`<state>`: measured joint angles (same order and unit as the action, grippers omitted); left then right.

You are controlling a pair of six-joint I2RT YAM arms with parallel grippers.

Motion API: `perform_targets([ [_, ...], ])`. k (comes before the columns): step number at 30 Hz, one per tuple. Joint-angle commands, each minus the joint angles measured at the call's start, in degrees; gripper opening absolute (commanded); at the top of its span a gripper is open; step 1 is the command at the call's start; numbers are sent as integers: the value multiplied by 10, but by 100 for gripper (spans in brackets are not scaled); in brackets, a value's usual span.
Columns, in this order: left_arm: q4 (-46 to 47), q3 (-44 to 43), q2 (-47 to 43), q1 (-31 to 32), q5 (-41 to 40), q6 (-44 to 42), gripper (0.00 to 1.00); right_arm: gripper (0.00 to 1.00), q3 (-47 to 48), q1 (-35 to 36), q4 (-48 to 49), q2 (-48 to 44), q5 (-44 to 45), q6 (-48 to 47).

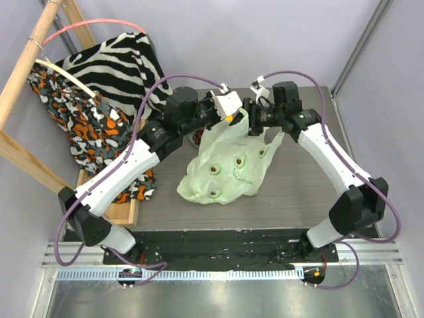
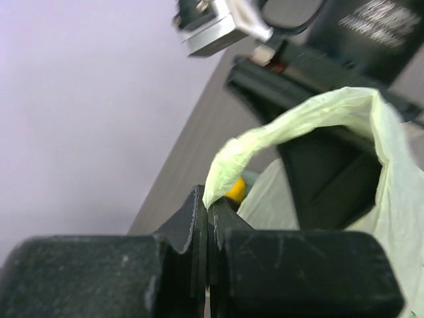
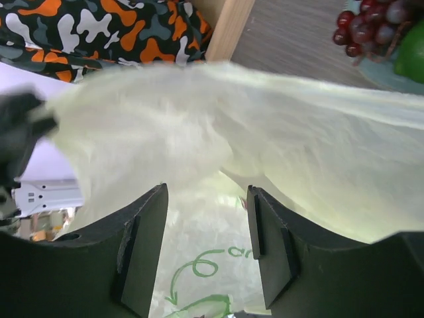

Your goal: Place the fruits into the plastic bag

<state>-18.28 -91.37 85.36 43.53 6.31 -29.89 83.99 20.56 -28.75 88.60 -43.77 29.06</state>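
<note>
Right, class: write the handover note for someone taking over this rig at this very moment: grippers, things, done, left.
Left gripper: shut on the rim of the plastic bag, holding it up.
Right gripper: open, jaws apart at the bag's other side, not yet closed.
Fruits: grape bunch and a green fruit sit outside, beyond the bag; a yellow fruit is also visible.
Done: one side of the mouth lifted.
Left: grip the other side, open the bag, load the fruits.

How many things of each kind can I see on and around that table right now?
Plastic bag: 1
Grape bunch: 1
Green fruit: 1
Yellow fruit: 1
Patterned cloths: 2 (zebra-striped cloth, camouflage cloth)
Total: 6
</note>
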Motion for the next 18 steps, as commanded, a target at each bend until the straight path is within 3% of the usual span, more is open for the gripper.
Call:
perform_targets([
  [1,87,13,-2,1,-49,-44,0,59,-7,-3,-23,-76,48,-13],
  [11,201,96,-35,-3,-96,-18,0,57,-130,11,-38,-130,33,-2],
  [18,280,132,-50,-3,-89,17,0,56,-176,12,-101,-113,120,-22],
])
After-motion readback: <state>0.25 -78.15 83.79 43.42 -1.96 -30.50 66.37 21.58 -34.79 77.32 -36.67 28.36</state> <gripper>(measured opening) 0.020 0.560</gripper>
